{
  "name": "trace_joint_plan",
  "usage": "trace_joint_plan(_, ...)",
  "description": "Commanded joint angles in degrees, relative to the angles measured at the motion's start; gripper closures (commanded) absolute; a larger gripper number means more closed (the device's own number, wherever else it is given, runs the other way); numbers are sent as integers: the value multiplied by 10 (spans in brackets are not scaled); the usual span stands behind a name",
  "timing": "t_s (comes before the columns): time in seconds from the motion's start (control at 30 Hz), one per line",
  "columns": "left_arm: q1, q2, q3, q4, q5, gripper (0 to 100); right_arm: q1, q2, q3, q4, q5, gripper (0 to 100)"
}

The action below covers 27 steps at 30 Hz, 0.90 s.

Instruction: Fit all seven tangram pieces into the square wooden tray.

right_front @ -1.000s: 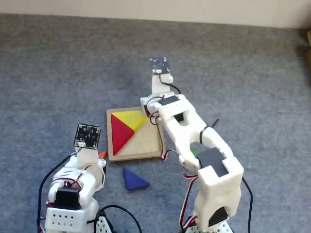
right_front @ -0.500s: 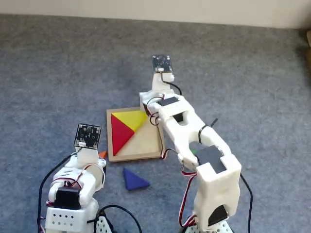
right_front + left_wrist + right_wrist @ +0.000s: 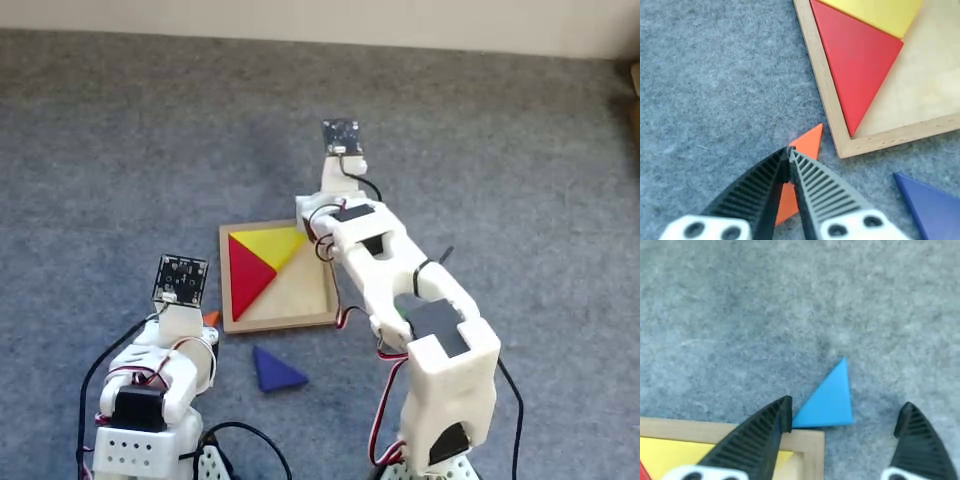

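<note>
At the near edge of the grey felt-covered bench (image 3: 120, 150), the left arm (image 3: 160, 380) sits folded back. Its end effector (image 3: 789, 150) has both fingers pressed together, holding nothing, with the tips poised over an orange triangle (image 3: 807, 145); whether they touch the piece cannot be told. The orange triangle (image 3: 211, 318) lies on the felt just outside the near left corner of the square wooden tray (image 3: 280, 322), one point almost against the rim (image 3: 890, 136). A dark blue triangle (image 3: 276, 370) rests flat on the felt near the tray's front edge, apart from the wood and from the orange piece. Inside the tray, a large red triangle (image 3: 247, 272) lies along the left wall and a large yellow triangle (image 3: 275, 245) along the far wall, the two meeting edge to edge, while the tray floor toward the near right shows bare wood. The right arm (image 3: 390, 280) stretches from the near right past the tray's right side to its far right corner. There its end effector (image 3: 847, 407) hangs with the fingers spread wide on either side of a light blue triangle (image 3: 830, 400). That small piece lies flat on the felt just beyond the tray's far rim (image 3: 805, 440), its base running close beside the wood.
</note>
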Motion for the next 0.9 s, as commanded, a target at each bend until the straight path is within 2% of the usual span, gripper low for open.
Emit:
trace_joint_plan(0.0,-1,0,12,3,5,991,7,19,-7,-7,-1,788)
trace_joint_plan(0.13,-1,0,12,3,5,991,15,46,-7,-6,24,908)
trace_joint_plan(0.23,-1,0,12,3,5,991,23,45,-7,-6,62,952)
trace_joint_plan(0.37,-1,0,12,3,5,991,30,44,-7,2,79,957)
trace_joint_plan(0.5,-1,0,12,3,5,991,35,34,-27,61,110,958)
trace_joint_plan(0.63,-1,0,12,3,5,991,47,-6,-35,145,111,958)
trace_joint_plan(0.87,-1,0,12,3,5,991,95,-81,-28,233,112,958)
